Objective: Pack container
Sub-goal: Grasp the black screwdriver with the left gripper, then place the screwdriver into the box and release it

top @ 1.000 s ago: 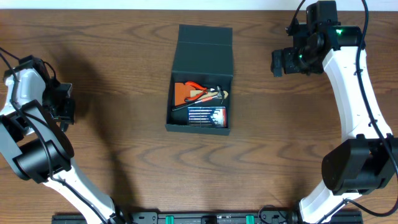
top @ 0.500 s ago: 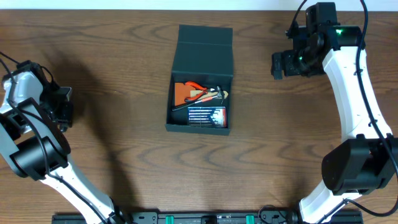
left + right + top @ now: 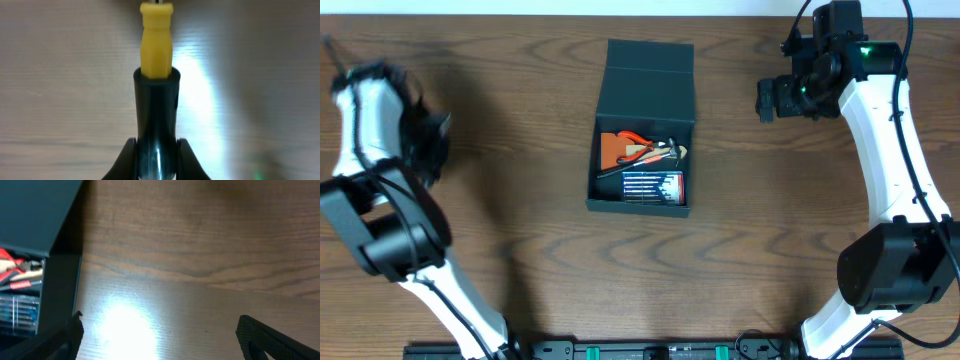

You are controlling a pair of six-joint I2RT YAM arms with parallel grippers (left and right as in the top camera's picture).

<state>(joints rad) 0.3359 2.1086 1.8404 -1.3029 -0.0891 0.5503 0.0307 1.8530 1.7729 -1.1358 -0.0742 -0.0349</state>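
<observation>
Packing partly complete: the dark teal-green square cardboard container (image 3: 648, 90), lid open at overhead centre on the table (image 3: 520, 230), holds red-handled pliers (image 3: 638, 140) and a blue bit case (image 3: 652, 185); left end effector (image 3: 156, 155) pinches a black-and-yellow tool (image 3: 156, 95) not yet packed; right end effector (image 3: 160, 330) spread, empty.

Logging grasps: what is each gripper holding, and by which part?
Left gripper grips a yellow-and-black tool by its black section; right gripper holds nothing.

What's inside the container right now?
The container holds red-handled pliers, an orange piece and a blue bit case beside them. Anything beneath them is covered.
</observation>
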